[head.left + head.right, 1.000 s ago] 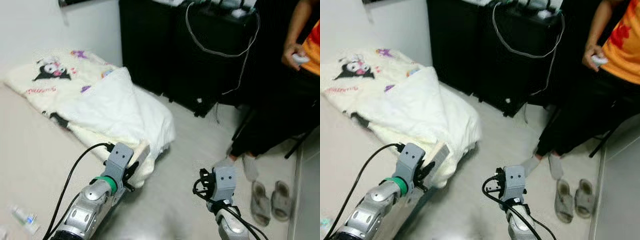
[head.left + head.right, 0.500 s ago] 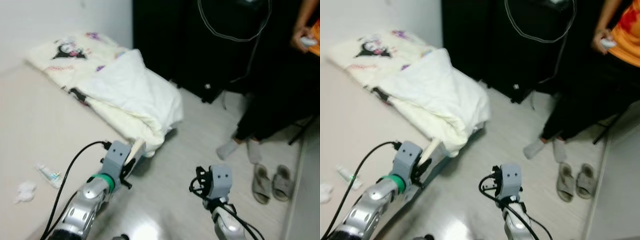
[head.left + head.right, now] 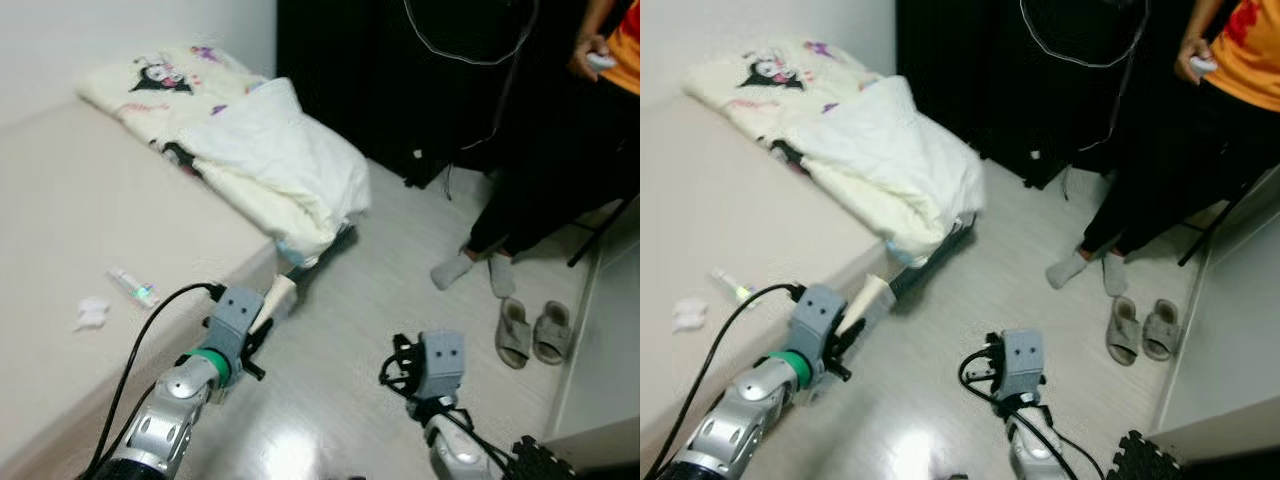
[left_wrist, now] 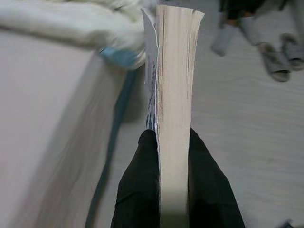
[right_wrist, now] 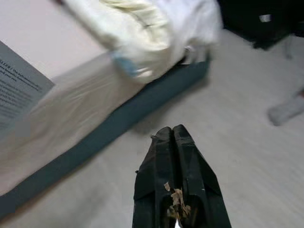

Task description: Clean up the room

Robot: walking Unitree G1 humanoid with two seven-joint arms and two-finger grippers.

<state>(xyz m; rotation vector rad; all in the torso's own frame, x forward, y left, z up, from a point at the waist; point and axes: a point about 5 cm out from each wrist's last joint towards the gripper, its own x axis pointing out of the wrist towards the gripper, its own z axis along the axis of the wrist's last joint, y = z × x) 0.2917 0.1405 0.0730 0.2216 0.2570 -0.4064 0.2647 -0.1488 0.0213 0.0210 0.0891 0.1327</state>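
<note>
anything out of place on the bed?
Yes: a crumpled tissue and a small tube lie loose on the bare mattress, and the blanket is bunched, spilling over the mattress edge.

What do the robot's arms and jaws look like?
Both arms are shiny silver metal. The left arm has a green ring near its wrist and a black cable looping off it. Each wrist ends in a grey boxy block with small dark holes. The left gripper and right gripper have long, black, tapering fingers.
</note>
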